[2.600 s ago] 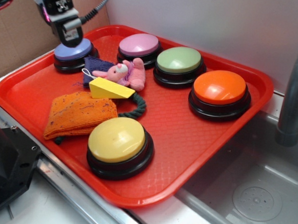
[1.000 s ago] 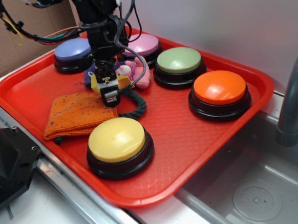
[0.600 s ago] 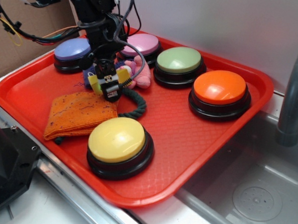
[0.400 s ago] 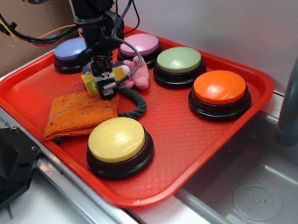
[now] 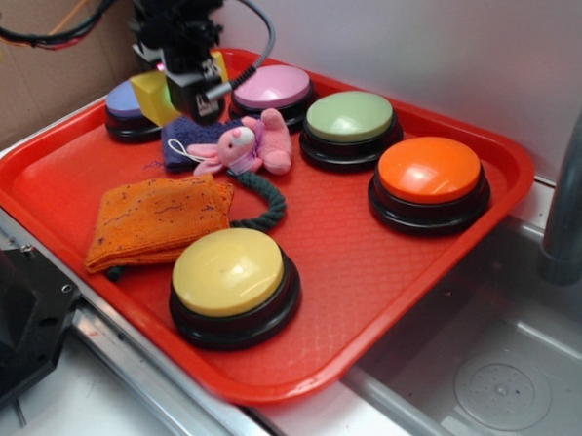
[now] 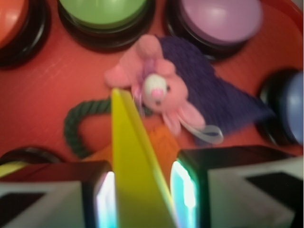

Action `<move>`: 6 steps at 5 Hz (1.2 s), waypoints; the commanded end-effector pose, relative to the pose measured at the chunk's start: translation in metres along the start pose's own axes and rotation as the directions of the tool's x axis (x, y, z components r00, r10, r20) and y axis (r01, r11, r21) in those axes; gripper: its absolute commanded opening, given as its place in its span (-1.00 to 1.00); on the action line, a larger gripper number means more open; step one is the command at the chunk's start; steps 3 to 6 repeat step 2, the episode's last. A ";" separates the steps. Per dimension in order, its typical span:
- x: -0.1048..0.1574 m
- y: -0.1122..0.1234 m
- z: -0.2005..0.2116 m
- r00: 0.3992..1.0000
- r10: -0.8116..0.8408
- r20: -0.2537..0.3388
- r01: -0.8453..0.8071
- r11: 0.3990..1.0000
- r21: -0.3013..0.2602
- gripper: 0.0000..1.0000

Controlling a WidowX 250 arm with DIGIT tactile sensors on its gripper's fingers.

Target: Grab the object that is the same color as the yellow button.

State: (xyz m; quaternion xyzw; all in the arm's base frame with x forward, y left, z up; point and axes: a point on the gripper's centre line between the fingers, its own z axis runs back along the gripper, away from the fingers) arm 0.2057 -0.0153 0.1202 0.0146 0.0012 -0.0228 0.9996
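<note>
Purple button (image 6: 289, 111) (wrist view) blurred, cropped

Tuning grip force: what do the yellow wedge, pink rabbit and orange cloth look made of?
Yellow wedge: hard, smooth, likely plastic or painted wood; crisp flat faces. Pink rabbit: soft plush, fuzzy surface. Orange cloth: folded woven fabric, visible texture and specks.

A toy kitchen test bench: sink (image 5: 497, 385), faucet (image 5: 576, 174), cardboard backdrop (image 5: 45, 68).

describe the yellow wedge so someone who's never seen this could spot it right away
Start at the red tray and go to its back left corner, by the blue-purple button. The hand is raised there, shut on the yellow wedge. It is the only small, flat-sided yellow piece; the yellow button is round and domed.
</note>
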 end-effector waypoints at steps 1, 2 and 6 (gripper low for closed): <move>-0.025 -0.002 0.055 0.972 0.217 0.094 -0.217 0.976 -0.013 -1.00; -0.029 0.012 0.052 0.965 0.261 -0.005 -0.261 0.965 -0.020 -1.00; -0.029 0.012 0.052 0.965 0.261 -0.005 -0.261 0.965 -0.020 -1.00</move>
